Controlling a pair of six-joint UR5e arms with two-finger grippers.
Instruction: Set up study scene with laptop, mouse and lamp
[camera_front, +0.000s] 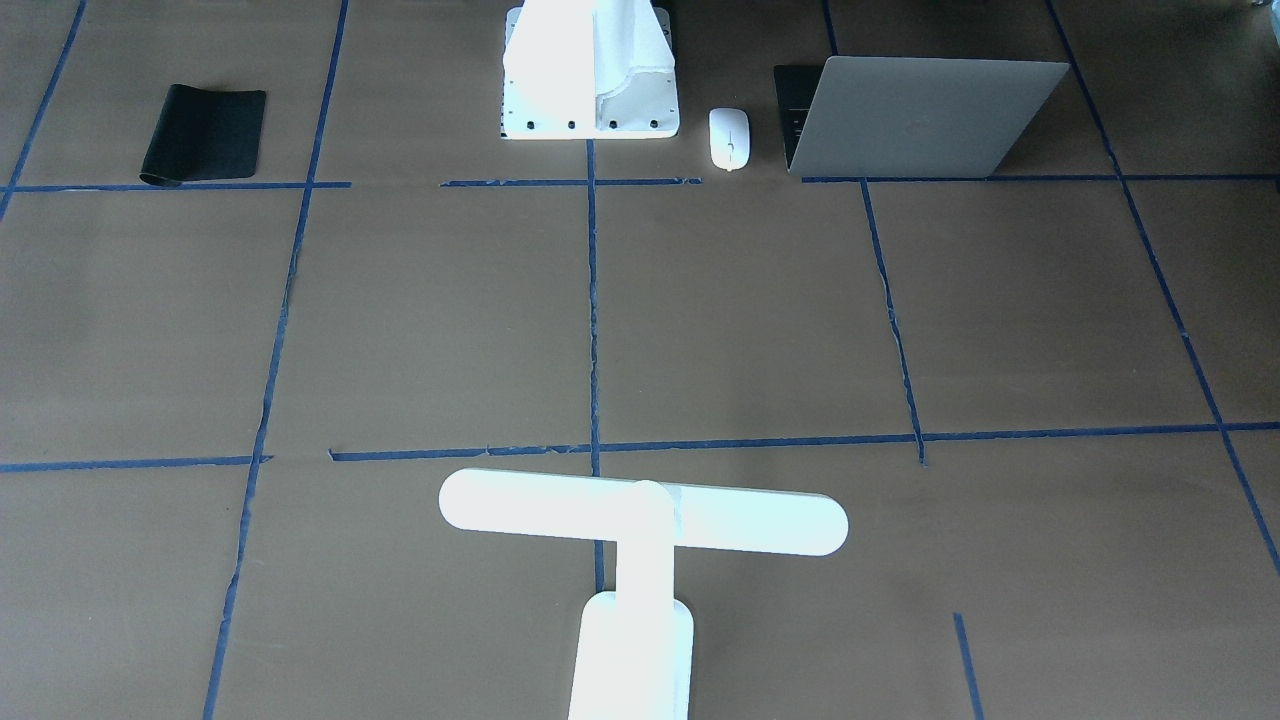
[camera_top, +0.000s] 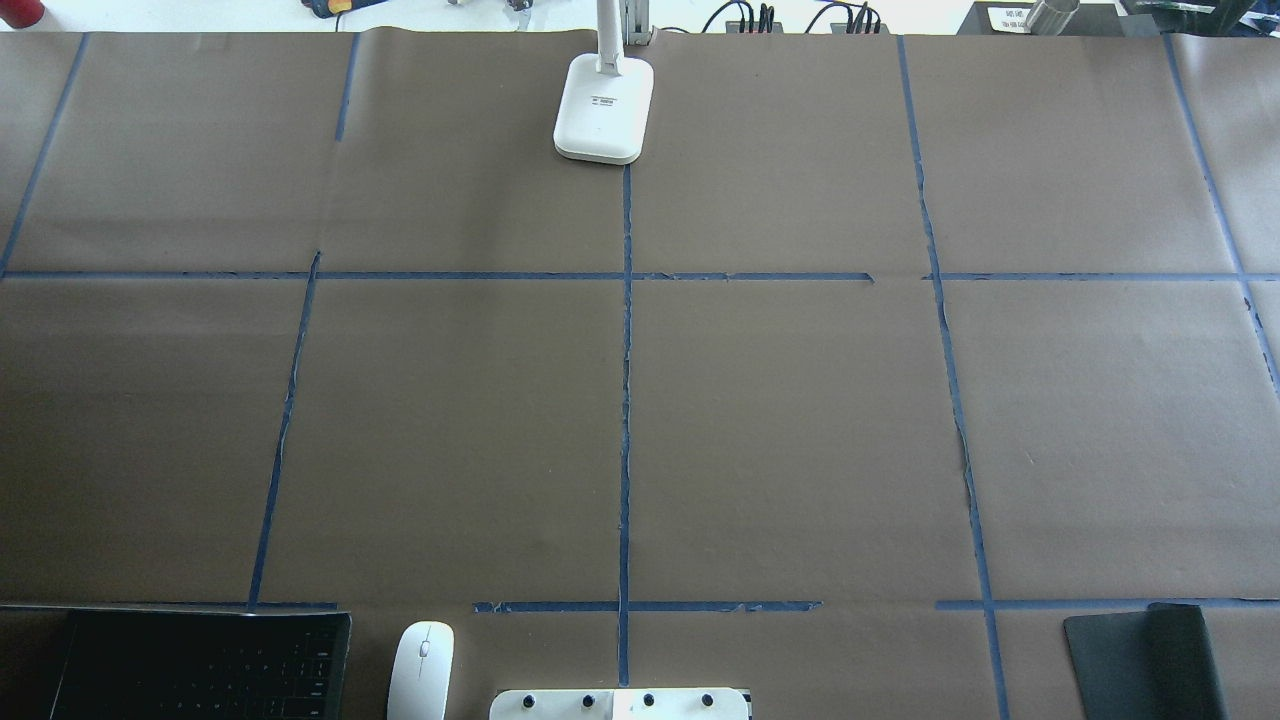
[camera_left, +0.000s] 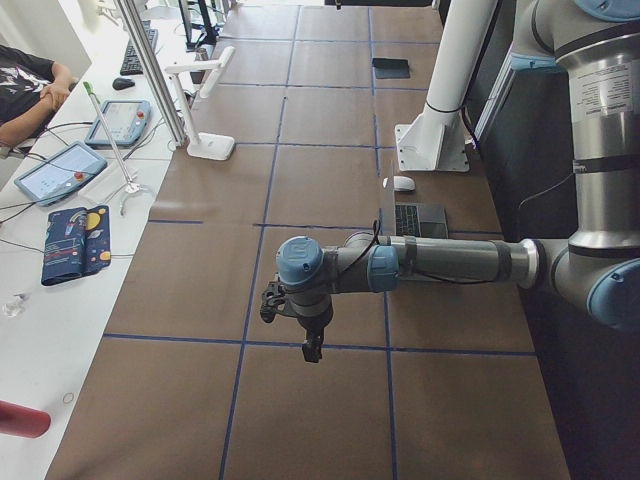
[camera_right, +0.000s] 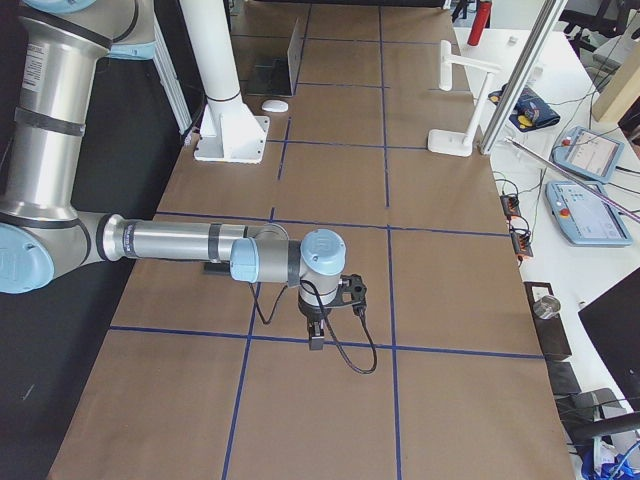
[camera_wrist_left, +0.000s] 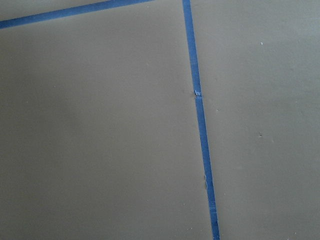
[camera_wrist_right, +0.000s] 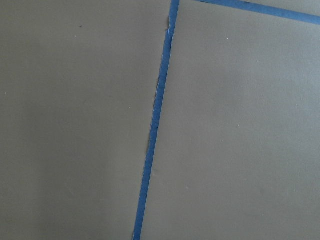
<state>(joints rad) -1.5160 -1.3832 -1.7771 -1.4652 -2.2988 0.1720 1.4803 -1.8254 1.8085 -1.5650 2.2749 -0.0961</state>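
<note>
The lamp (camera_front: 640, 520) is seen at lower centre; farther off, at upper right, the mouse (camera_front: 729, 138) lies beside the open laptop (camera_front: 920, 115). Whether the left gripper (camera_left: 312, 350) and right gripper (camera_right: 316, 340) are open or closed cannot be told. The lamp could be toppled if pushed high.

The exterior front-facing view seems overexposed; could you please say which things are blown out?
Exterior front-facing: the glossy white T-shaped lamp and the white boxy pedestal glare, most surface detail lost. Overhead exterior: the lamp's base is bright too, yet its small label shows.
</note>
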